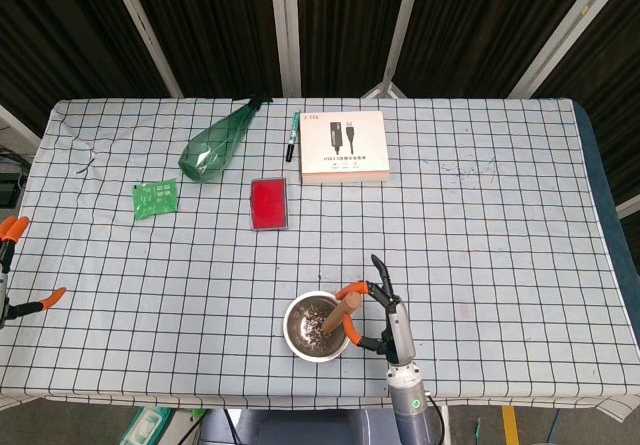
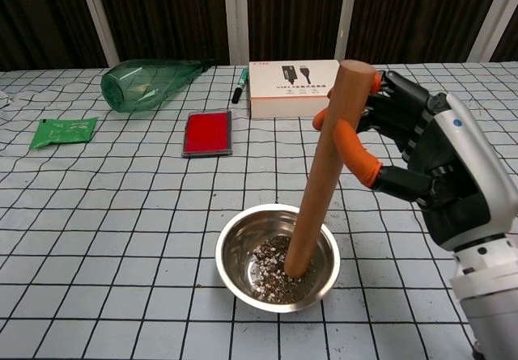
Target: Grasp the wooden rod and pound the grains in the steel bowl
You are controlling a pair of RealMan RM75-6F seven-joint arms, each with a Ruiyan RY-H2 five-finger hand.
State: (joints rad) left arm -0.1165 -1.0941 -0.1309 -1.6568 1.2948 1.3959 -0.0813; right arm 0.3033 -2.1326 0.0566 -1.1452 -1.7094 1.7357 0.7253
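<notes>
A steel bowl (image 2: pixel 233 248) (image 1: pixel 295 317) of brown and white grains (image 2: pixel 271 273) stands near the table's front edge. The wooden rod (image 2: pixel 326 166) (image 1: pixel 340 312) stands in it, leaning right, its lower end in the grains. My right hand (image 2: pixel 421 154) (image 1: pixel 385 312) grips the rod's upper part with orange-tipped fingers (image 2: pixel 352 143). My left hand (image 1: pixel 10 265) shows only at the head view's far left edge, off the table, fingers apart and holding nothing.
At the back lie a green plastic bottle (image 2: pixel 150 78), a pen (image 2: pixel 239 85), a white box (image 2: pixel 287 85), a red flat case (image 2: pixel 208 132) and a green packet (image 2: pixel 63 130). A checked cloth (image 2: pixel 97 214) covers the table.
</notes>
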